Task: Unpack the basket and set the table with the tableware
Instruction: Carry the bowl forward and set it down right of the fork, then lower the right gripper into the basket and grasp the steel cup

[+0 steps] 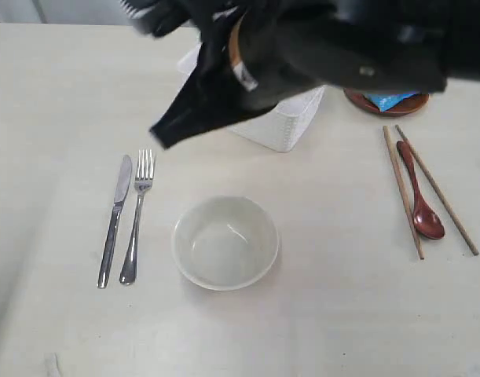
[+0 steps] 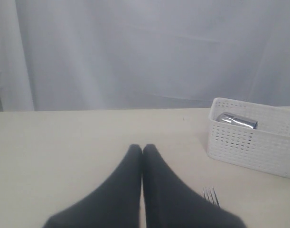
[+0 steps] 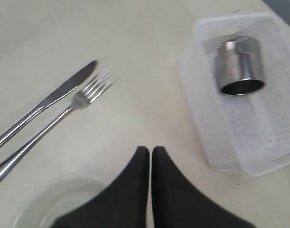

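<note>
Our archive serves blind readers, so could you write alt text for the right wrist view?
A steel cup lies on its side in the white basket. The right gripper, fingers pressed together and empty, hangs over the table, near a knife and fork lying side by side and a bowl's rim.

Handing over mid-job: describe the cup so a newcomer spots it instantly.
Start at the white lattice basket on the table, beyond the pale bowl. The cup lies on its side inside it. It is the only shiny steel cylinder; the knife and fork, also steel, lie flat beside the bowl.
</note>
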Tool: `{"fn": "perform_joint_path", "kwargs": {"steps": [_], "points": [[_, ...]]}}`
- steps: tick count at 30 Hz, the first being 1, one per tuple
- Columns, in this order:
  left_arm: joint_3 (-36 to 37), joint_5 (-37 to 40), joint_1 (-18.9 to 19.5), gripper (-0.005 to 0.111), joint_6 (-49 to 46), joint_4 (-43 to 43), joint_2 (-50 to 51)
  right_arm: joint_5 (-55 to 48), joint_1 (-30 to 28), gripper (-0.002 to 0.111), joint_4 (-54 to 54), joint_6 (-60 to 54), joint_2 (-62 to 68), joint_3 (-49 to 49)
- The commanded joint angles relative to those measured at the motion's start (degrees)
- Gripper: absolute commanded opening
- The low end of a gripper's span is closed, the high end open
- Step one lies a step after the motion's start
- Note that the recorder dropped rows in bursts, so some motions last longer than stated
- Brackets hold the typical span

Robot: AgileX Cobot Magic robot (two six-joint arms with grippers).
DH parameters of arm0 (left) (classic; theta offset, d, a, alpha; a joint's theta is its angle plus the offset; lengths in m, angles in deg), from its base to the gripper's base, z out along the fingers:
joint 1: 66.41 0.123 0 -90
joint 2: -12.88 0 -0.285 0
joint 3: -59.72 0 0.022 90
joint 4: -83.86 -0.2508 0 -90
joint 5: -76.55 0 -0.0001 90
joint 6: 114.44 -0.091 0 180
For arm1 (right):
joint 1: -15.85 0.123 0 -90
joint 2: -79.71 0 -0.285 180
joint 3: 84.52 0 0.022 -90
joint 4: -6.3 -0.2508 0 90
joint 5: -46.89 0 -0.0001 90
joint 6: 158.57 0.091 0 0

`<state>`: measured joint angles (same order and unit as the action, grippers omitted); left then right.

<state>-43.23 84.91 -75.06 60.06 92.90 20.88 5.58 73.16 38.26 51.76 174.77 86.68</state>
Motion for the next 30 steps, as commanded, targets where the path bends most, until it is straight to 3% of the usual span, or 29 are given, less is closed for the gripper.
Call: {"fn": "perform_joint_path", "kwargs": {"steps": [1,8,14,18,23,30], "points": [[0.2,-0.5,-0.1,0.0,-0.1,0.4,-0.2,5.8,-9.4,0.0,-2.0,2.8,0.5,2.5],[0.2,-0.5,-0.1,0.0,-0.1,0.4,-0.2,10.9,-22.3,0.0,-18.8,-6.0,7.7,9.7],[0.2,-0.5,-0.1,0.0,-0.1,0.4,-0.2,10.9,-26.2,0.002,-30.3,-10.6,17.1,16.6],[0.2,-0.5,-0.1,0.0,-0.1,0.4,-0.2,11.0,-27.9,0.017,-37.8,-10.7,23.2,21.0],[0.2,-0.5,-0.1,0.0,-0.1,0.4,-0.2,11.1,-29.9,0.047,-50.7,-10.7,29.9,24.2],[0.2,-0.5,-0.1,0.0,-0.1,0.4,-0.2,17.0,-29.9,0.049,-56.3,-10.2,34.7,24.8]]}}
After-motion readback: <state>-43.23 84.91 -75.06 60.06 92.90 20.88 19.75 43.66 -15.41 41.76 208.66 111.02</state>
